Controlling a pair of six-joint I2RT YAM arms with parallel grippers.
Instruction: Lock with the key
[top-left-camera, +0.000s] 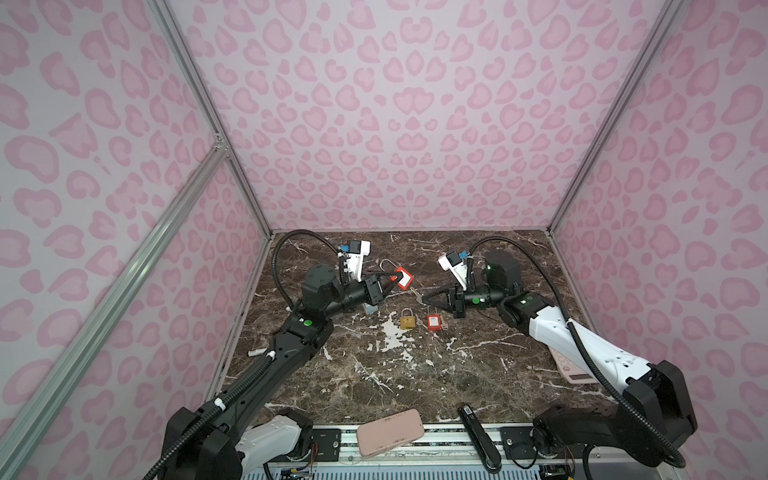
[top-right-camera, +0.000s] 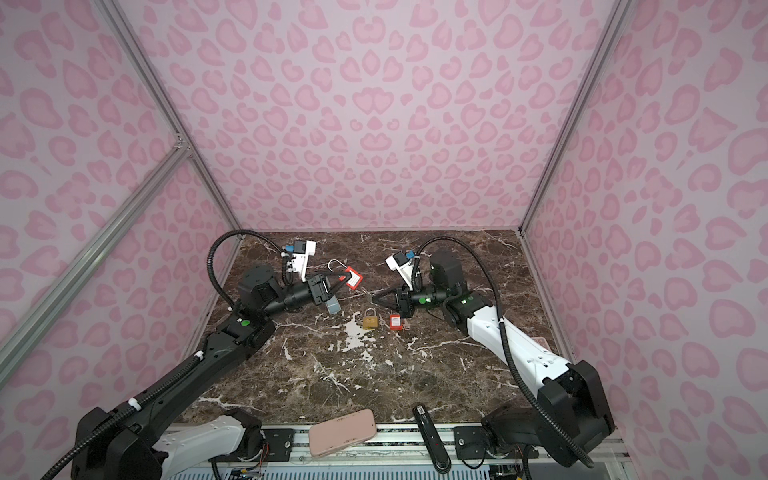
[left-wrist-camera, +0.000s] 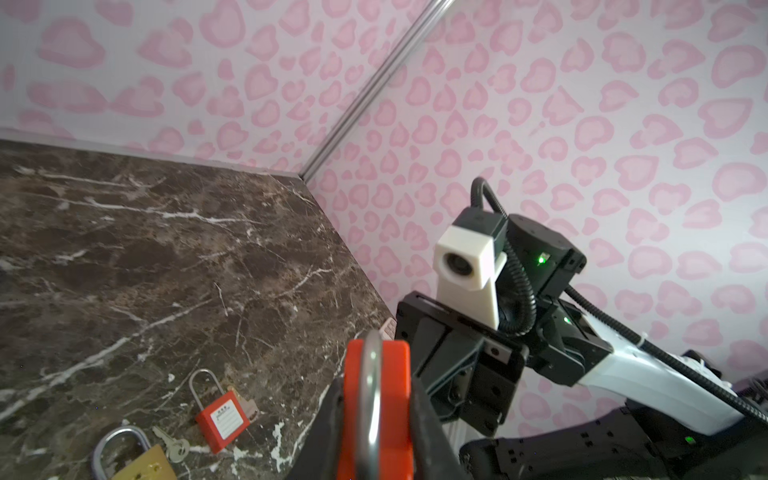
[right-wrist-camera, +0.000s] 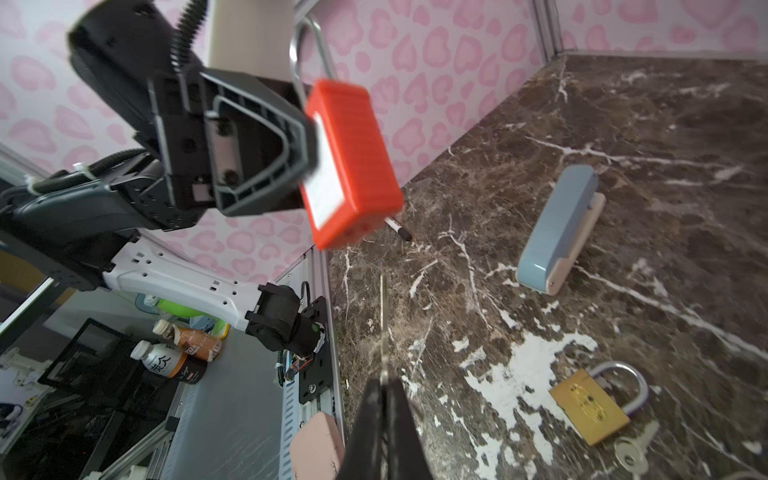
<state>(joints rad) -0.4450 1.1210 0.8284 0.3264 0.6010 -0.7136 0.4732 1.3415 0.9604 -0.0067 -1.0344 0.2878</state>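
Observation:
My left gripper (top-left-camera: 392, 277) (top-right-camera: 343, 277) is shut on a red padlock (top-left-camera: 403, 278) (top-right-camera: 353, 278) and holds it above the marble table (top-left-camera: 415, 382), silver shackle (top-left-camera: 386, 266) pointing up. In the left wrist view the fingers clamp the red body (left-wrist-camera: 390, 374) from both sides, around my left gripper (left-wrist-camera: 376, 419). My right gripper (top-left-camera: 424, 298) (top-right-camera: 374, 297) (right-wrist-camera: 385, 386) is shut on a thin silver key (right-wrist-camera: 384, 328), whose blade points at the padlock's bottom face (right-wrist-camera: 349, 166). A short gap separates the key tip from the padlock.
On the table between the arms lie a brass padlock (top-left-camera: 408, 321) with a loose key (right-wrist-camera: 631, 453) and a small red padlock (top-left-camera: 433, 321). A blue stapler (right-wrist-camera: 557, 228) lies below the left gripper. Pink case (top-left-camera: 390, 432), black stapler (top-left-camera: 478, 436) and pink calculator (top-left-camera: 569, 370) sit near the front.

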